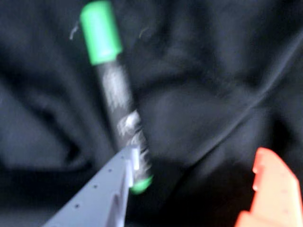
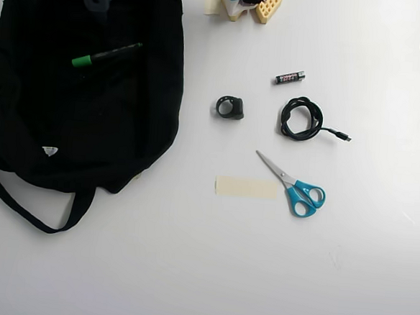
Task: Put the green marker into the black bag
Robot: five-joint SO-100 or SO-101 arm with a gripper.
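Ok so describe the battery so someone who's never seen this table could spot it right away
In the overhead view, start from the black bag at the left and go right across the white table, toward its upper middle. The battery lies just above the coiled black cable. It is the only small, straight stick there, dark with reddish markings.

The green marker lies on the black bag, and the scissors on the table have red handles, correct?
Not quite: the scissors have blue handles, as the overhead view shows. The green marker does lie on the black bag.
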